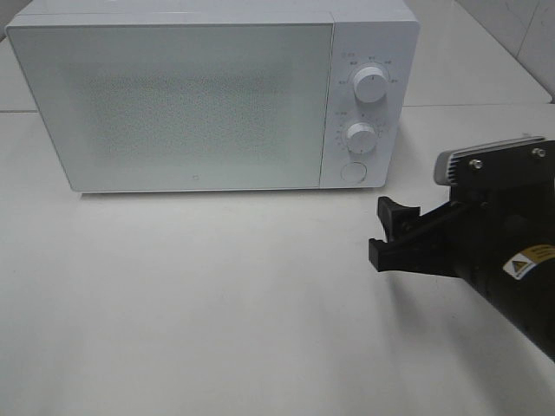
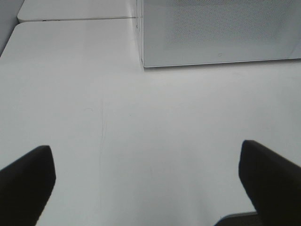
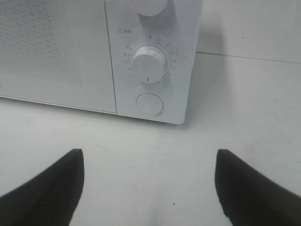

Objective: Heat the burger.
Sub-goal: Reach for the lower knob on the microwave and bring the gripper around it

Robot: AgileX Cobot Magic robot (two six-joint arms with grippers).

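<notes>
The burger is not in view in any frame. A white microwave (image 1: pixel 208 95) stands at the back of the table with its door shut; its frosted door hides the inside. It has two knobs, an upper knob (image 1: pixel 371 85) and a lower knob (image 1: pixel 360 137), and a round door button (image 1: pixel 352 172). My right gripper (image 1: pixel 388 232) is open and empty, low over the table in front of the control panel. The right wrist view shows the lower knob (image 3: pixel 149 59) and the button (image 3: pixel 149 103) ahead of it. My left gripper (image 2: pixel 148 179) is open and empty over bare table.
The white table (image 1: pixel 217 303) spreads in front of the microwave. A seam between table tops runs behind and beside the microwave (image 2: pixel 75 19). The microwave's left front corner (image 2: pixel 141 61) is ahead of the left gripper.
</notes>
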